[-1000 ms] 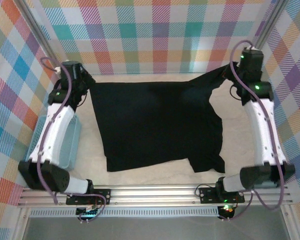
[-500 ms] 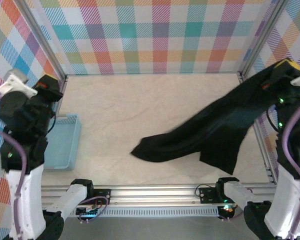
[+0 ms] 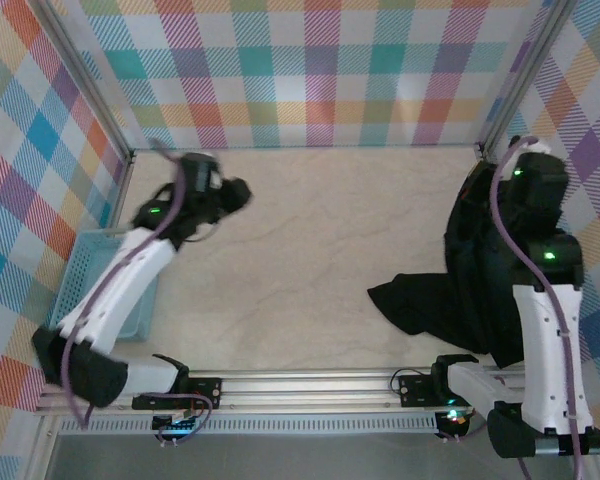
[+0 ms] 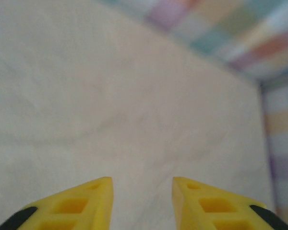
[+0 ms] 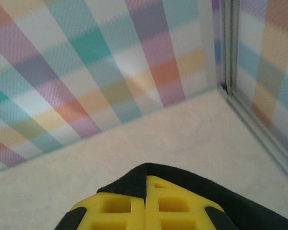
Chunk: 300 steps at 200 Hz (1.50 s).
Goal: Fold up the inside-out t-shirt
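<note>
A: Where do we have the inside-out t-shirt [image 3: 430,305] at this moment?

B: On the right side of the table [image 3: 310,260]. Its upper part hangs from our right gripper [image 5: 145,184], close to the right wall. Its lower part lies as a crumpled heap on the surface, near the front rail.

A: And the jaws?

B: The right ones are clenched together on a black edge of the shirt. The wrist view shows the fabric wrapped around the yellow fingers [image 5: 89,213]. Our left gripper [image 4: 141,182] is released, with a clear gap and nothing in it. It is above bare table on the left half, well apart from the shirt.

A: So we judge that the step is to spread the shirt flat before any fold?

B: Yes, we think so. We should bring the left gripper across to the hanging cloth and take a second corner or hem, not the middle of the heap. Then both arms pull apart gently and lay the shirt in the centre.

A: What must we watch?

B: We cannot tell which edge the right jaws hold, so we should check that first. Also, the cloth lies close to the right arm's base and could catch there.
</note>
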Motion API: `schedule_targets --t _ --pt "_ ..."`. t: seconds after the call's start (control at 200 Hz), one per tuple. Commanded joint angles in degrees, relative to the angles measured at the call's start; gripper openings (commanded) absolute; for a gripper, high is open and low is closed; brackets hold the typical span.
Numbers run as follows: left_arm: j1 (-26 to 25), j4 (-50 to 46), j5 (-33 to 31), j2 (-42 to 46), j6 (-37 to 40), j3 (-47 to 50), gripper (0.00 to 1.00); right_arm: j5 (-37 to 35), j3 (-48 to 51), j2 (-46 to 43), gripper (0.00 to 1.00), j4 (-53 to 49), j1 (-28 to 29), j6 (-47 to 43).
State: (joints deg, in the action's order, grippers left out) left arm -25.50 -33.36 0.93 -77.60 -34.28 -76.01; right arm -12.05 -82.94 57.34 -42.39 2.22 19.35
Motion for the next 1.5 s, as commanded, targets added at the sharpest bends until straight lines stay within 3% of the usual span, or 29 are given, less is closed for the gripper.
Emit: schedule_targets --t 0.0,0.15,0.375,0.66,0.86,0.97,1.14,1.37,1.495 --pt "-8.91 4.46 -2.77 -4.85 0.96 0.3 0.42 -6.48 5.51 -4.1 0.0 -0.39 -0.18 5.14" --pt "-19.34 7.29 -3.13 -21.4 1.68 -5.74 0.45 -15.98 12.8 -7.1 0.0 -3.32 -0.2 8.95" --pt "-30.98 8.41 -1.14 -40.92 4.26 -21.25 0.46 -19.69 17.4 -12.25 0.0 -4.03 -0.36 10.61" --pt "-38.69 5.71 2.67 -57.81 6.45 -38.56 0.45 -20.48 19.45 -15.68 0.0 -4.67 -0.34 9.25" --pt "-38.73 3.5 0.44 -62.0 5.03 -39.36 0.4 -20.26 20.33 -16.03 0.0 -4.98 -0.31 8.77" --pt "-36.8 4.74 -0.79 -60.26 1.3 -32.13 0.33 -19.01 20.19 -15.23 0.0 -4.97 -0.36 8.87" --pt "-32.48 15.17 -6.77 -45.97 -5.5 -4.11 0.32 -14.31 20.22 -12.98 0.0 -3.72 -0.31 7.63" --pt "-26.42 24.17 -15.48 -22.67 -15.27 32.74 0.31 16.35 20.74 -1.56 0.0 3.5 0.56 3.71" --pt "-24.37 19.45 -21.94 -7.52 -20.89 44.62 0.31 12.05 20.36 2.87 0.0 2.1 3.55 5.51"
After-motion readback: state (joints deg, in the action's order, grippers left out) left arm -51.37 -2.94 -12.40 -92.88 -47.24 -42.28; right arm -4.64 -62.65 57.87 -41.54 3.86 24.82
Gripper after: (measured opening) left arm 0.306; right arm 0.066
